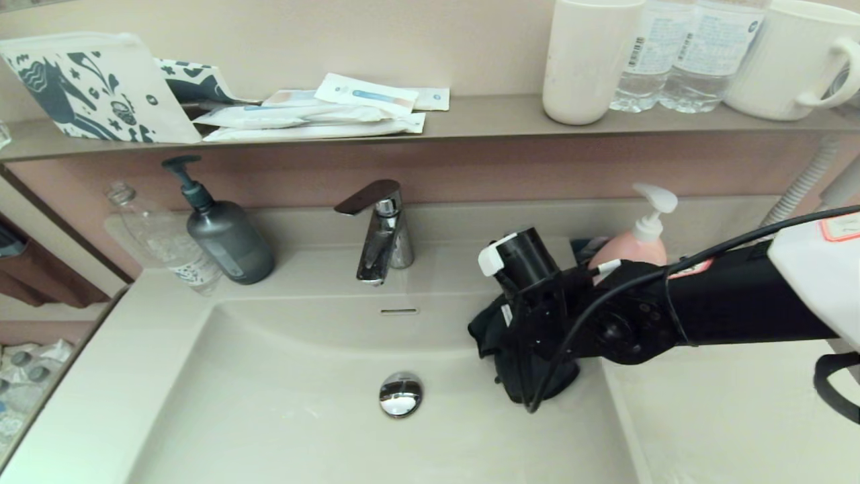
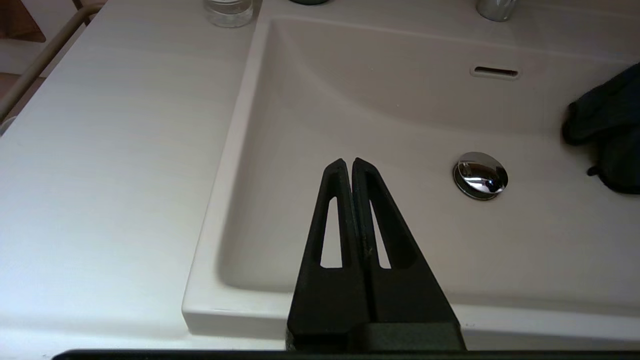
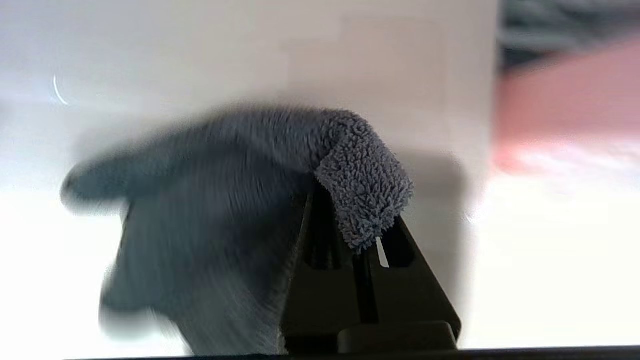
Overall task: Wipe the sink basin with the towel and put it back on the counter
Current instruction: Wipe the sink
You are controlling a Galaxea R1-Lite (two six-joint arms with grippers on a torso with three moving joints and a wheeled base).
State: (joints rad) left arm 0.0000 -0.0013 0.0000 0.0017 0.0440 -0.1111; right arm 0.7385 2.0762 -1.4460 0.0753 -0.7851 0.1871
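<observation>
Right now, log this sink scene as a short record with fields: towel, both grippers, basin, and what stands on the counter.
towel: dark grey towel, held against the basin's right inner wall
right gripper: right gripper shut on the towel, down inside the basin
left gripper: left gripper shut, empty, over the basin's near left part
basin: sink basin, chrome drain plug in place
counter: counter holds a grey pump bottle, a pink pump bottle and the tap

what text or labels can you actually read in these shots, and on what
No text can be read as it stands.
Water bottles on the shelf: printed labels with a barcode, too small.
Sachets on the shelf: print too small.
Grey pump bottle: label unreadable.
Patterned pouch: drawings only.
Sticker on the right arm: cut off.
</observation>
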